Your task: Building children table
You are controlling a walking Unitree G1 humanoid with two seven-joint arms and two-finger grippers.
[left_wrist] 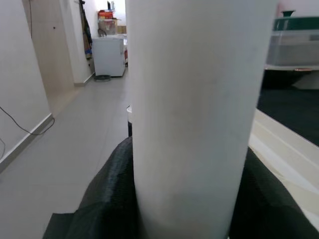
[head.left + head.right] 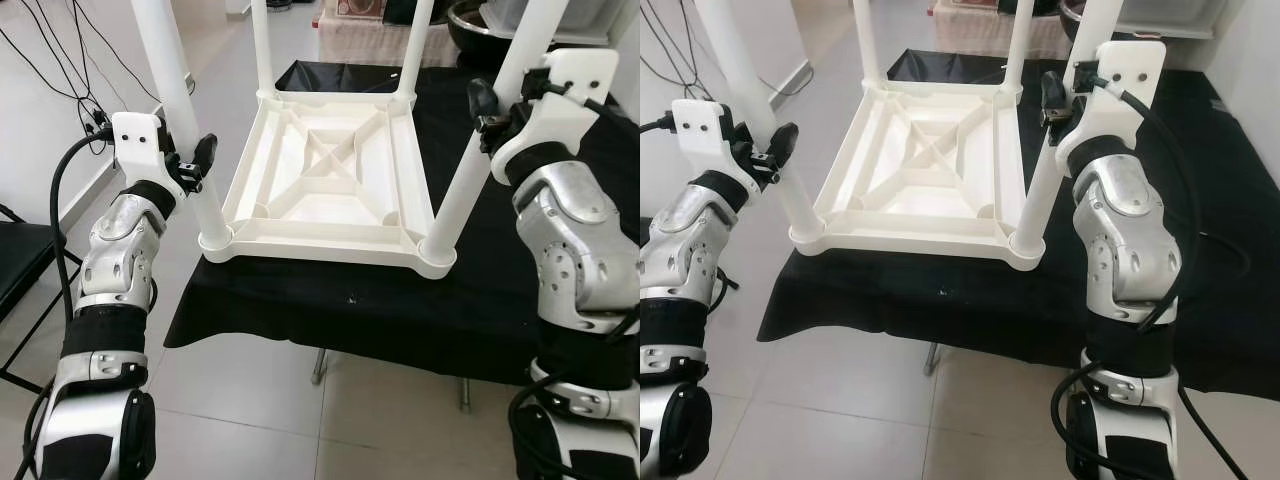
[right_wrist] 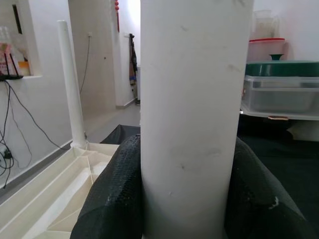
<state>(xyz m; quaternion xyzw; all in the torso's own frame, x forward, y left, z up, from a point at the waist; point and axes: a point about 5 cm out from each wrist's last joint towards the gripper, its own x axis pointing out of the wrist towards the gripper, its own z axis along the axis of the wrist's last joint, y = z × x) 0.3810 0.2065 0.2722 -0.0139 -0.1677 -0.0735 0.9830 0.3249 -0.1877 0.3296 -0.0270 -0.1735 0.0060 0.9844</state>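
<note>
Black cloth (image 2: 330, 310) covers the work surface, hanging over its near edge above the pale tiled floor (image 2: 260, 400). White plastic children's table (image 2: 325, 185), the largest item on the cloth, lies upside down, its ribbed underside with a diagonal cross brace facing up and its four round legs standing upright from the corner sockets. Two silver arms flank it. The left gripper (image 2: 190, 165) is clamped around the near left leg (image 2: 175, 90) a little above its socket; in the left wrist view the black fingers (image 1: 107, 199) press against both sides of that white tube. The right gripper (image 2: 495, 105) grasps the near right leg (image 2: 470, 175) about halfway up; in the right wrist view its textured black fingers (image 3: 112, 199) wrap the tube on both sides, with the far left leg (image 3: 72, 84) visible beyond. Both far legs (image 2: 262, 45) rise at the back corners of the frame. A folding black chair (image 2: 20, 270) stands on the floor beside the left arm, and black cables (image 2: 60, 60) trail along the white wall. Clear lidded storage containers (image 3: 281, 92), one with a green lid, sit in the background.
</note>
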